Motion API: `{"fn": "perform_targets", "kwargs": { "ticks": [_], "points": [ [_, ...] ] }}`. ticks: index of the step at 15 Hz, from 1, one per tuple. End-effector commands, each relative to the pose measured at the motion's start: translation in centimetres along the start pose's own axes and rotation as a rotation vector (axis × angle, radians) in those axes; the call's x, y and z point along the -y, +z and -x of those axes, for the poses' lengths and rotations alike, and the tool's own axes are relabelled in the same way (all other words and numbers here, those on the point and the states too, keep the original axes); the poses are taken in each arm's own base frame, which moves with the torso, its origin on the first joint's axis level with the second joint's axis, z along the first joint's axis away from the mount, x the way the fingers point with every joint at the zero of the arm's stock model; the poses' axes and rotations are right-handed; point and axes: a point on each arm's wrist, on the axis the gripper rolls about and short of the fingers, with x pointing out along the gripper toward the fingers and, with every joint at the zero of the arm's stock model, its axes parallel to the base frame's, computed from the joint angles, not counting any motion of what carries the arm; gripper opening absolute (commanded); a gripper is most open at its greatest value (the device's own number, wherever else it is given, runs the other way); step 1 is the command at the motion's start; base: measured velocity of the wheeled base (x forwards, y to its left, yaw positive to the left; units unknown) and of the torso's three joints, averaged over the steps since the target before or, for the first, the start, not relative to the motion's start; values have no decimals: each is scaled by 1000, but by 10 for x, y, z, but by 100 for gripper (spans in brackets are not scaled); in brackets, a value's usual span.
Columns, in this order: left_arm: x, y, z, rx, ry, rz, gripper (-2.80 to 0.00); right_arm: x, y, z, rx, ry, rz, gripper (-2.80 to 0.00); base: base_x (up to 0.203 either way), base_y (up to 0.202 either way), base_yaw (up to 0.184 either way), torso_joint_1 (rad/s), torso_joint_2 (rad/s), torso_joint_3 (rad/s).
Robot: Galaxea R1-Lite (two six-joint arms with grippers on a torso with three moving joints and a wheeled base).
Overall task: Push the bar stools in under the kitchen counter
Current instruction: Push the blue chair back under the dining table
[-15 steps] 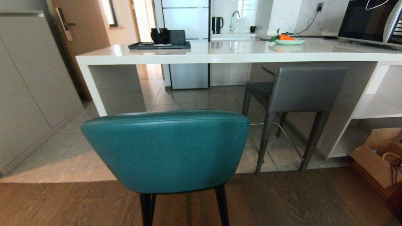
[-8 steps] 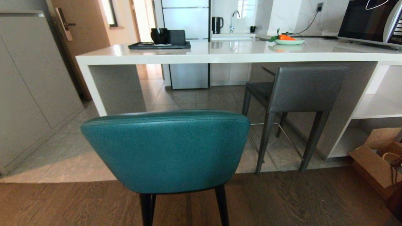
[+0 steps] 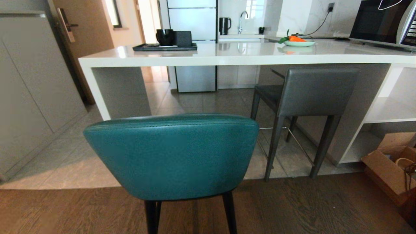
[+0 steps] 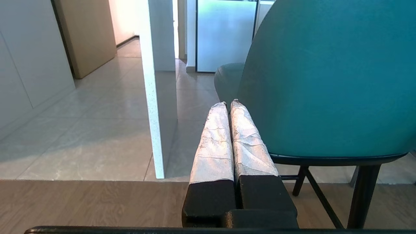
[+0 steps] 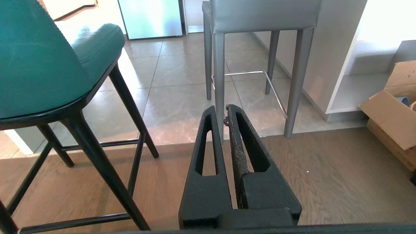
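Squarely facing teal stool [image 3: 172, 156], well short of kitchen counter [image 3: 227, 55].
Stool standing still on thin legs; not pushing padded back. Left gripper [image 4: 229, 104], right gripper [image 5: 221, 112] pressed together, empty.

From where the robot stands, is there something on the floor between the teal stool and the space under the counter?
Nothing visible. The tiled floor between the teal stool and the kitchen counter shows no object; the grey stool stands off to the right.
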Motion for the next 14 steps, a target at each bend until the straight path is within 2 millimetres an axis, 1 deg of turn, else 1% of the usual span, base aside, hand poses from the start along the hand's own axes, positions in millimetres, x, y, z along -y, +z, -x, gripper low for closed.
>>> {"fn": "perform_targets", "kwargs": {
  "ticks": [1,12,14],
  "points": [
    [0,-11,-1,-40,2,0,-280,0,-7,-2,-24,0,-1,-280,0,0,0,0,0,0],
    [0,-12,-1,-46,-1,-5,-280,0,-7,-2,-24,2,4,-280,0,0,0,0,0,0],
    [0,-16,-1,-86,2,-13,-280,0,-7,-2,-27,7,20,-280,0,0,0,0,0,0]
  ]
}}
